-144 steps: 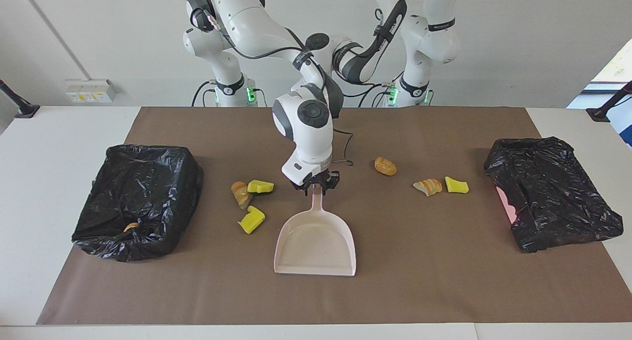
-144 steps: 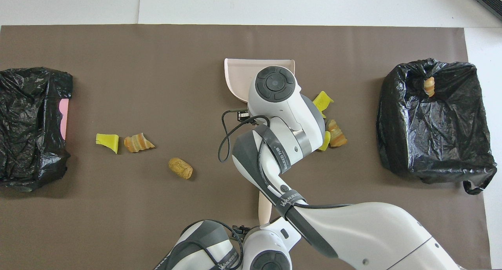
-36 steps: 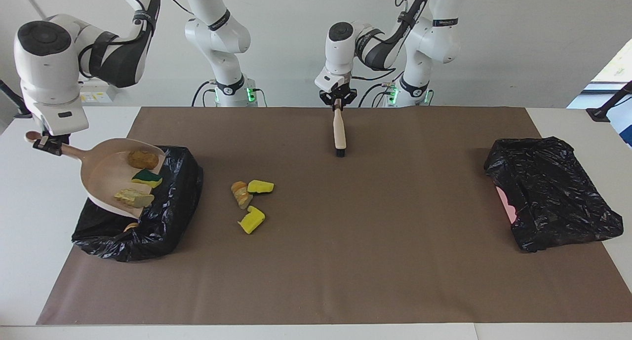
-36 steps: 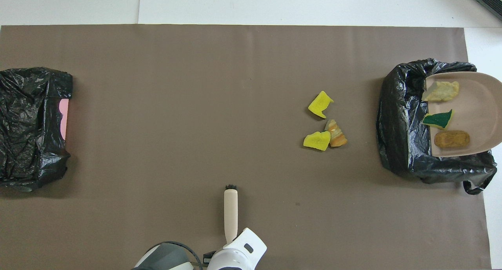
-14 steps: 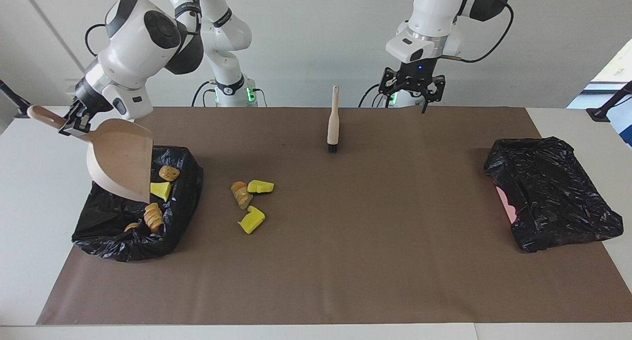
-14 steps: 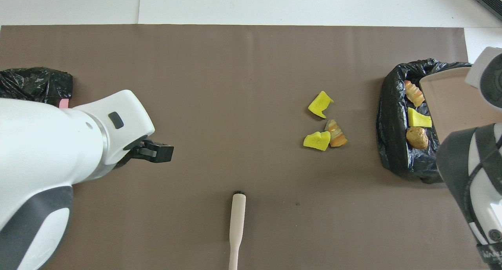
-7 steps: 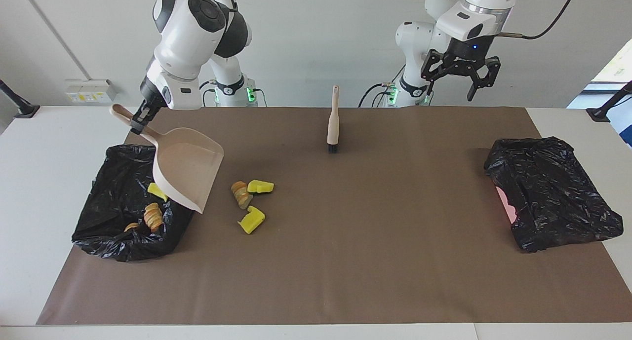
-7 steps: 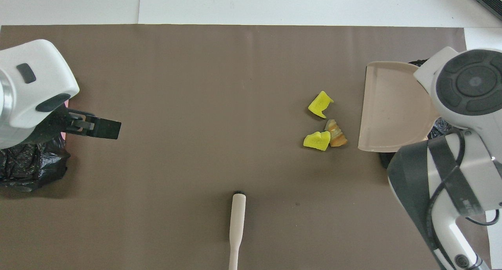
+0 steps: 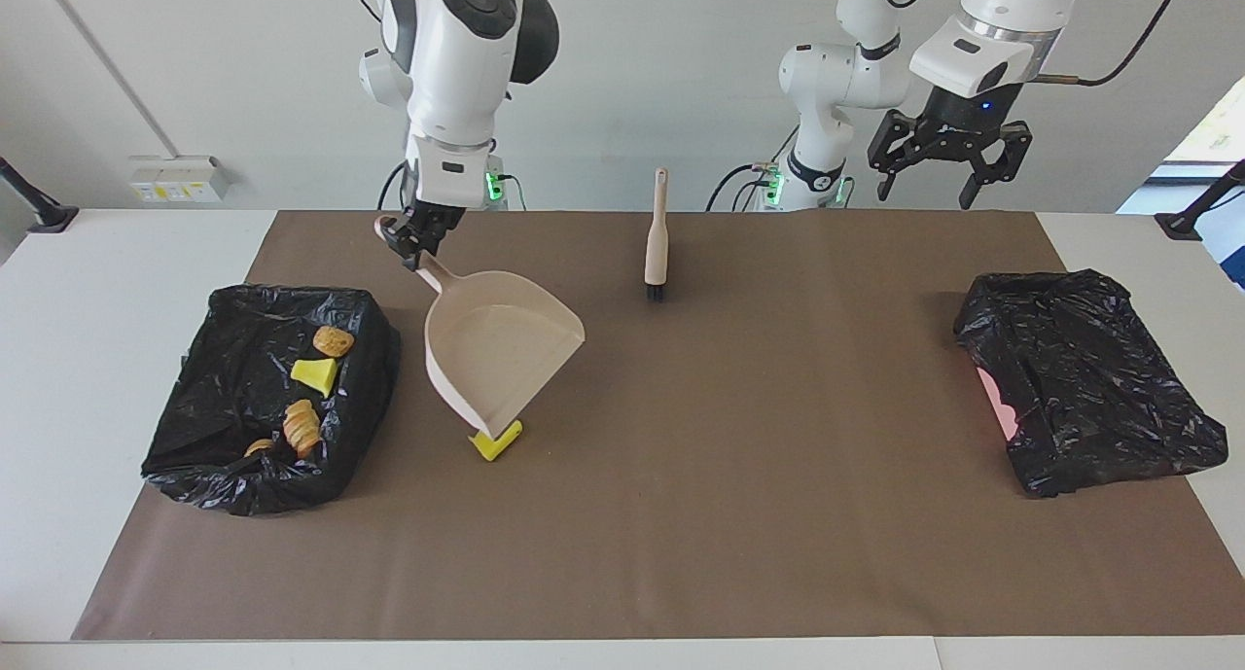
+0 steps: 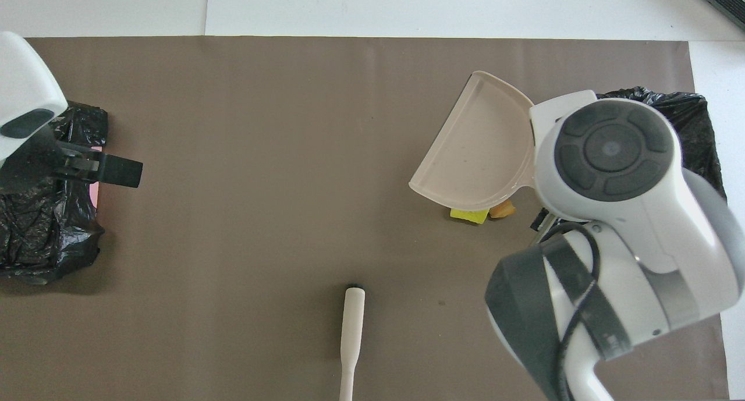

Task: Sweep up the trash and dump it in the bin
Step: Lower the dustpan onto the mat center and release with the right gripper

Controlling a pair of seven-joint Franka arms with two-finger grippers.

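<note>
My right gripper (image 9: 413, 239) is shut on the handle of the pale pink dustpan (image 9: 501, 354). It holds the empty pan tilted in the air over the loose trash on the mat. Of that trash only a yellow sponge wedge (image 9: 494, 443) shows under the pan's lip. In the overhead view a yellow wedge (image 10: 468, 215) and a bread piece (image 10: 502, 210) show at the edge of the dustpan (image 10: 477, 151). The black-lined bin (image 9: 224, 476) holds a roll (image 9: 333, 340), a yellow wedge (image 9: 313, 373) and a bread slice (image 9: 302, 425). My left gripper (image 9: 942, 179) is open, empty and raised.
The beige-handled brush (image 9: 657, 237) stands on its bristles in the middle of the mat, near the robots; it also shows in the overhead view (image 10: 352, 325). A second black-bagged bin (image 9: 1080, 378) with pink showing sits at the left arm's end, below the left gripper (image 10: 105, 169).
The right arm has carried the emptied dustpan from over the bin to over the three pieces on the mat. The left gripper has drifted a little toward its end of the table.
</note>
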